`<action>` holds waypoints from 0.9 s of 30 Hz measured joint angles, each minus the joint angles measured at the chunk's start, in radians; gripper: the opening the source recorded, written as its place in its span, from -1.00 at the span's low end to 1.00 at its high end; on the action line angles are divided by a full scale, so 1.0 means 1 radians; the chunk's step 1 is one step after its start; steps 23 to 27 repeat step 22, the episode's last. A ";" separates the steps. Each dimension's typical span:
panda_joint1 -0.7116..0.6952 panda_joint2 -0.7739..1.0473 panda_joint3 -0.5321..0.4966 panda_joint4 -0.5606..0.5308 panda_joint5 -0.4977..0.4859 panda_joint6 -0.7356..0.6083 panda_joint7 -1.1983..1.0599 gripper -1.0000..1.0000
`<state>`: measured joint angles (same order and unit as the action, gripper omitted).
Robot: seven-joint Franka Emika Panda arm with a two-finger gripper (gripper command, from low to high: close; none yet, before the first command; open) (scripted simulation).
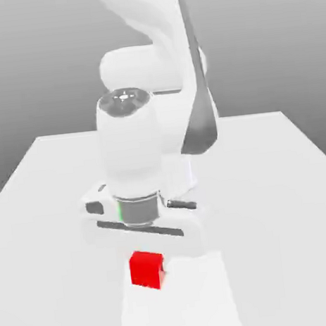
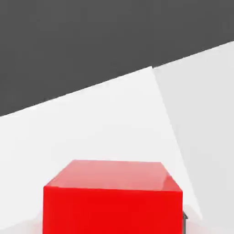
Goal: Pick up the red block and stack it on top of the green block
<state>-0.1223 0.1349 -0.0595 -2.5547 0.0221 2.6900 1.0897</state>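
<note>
Beneath the arm's hand, the pincer [image 1: 148, 273] is closed around the red block [image 1: 144, 270], its narrow gap taken up by it, and the block is at the near end of the pale tabletop [image 1: 288, 252], against a brighter white strip [image 1: 188, 305].

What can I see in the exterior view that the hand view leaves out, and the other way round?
Exterior view only: the robot's white arm, standing over the table, and the table's far edge behind it.
Hand view only: a dark grey area beyond the edge of the pale surface.
Both: the red block and the white patch of surface near it.
</note>
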 joint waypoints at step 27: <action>-0.236 0.382 -0.203 0.509 0.208 -0.154 0.321 1.00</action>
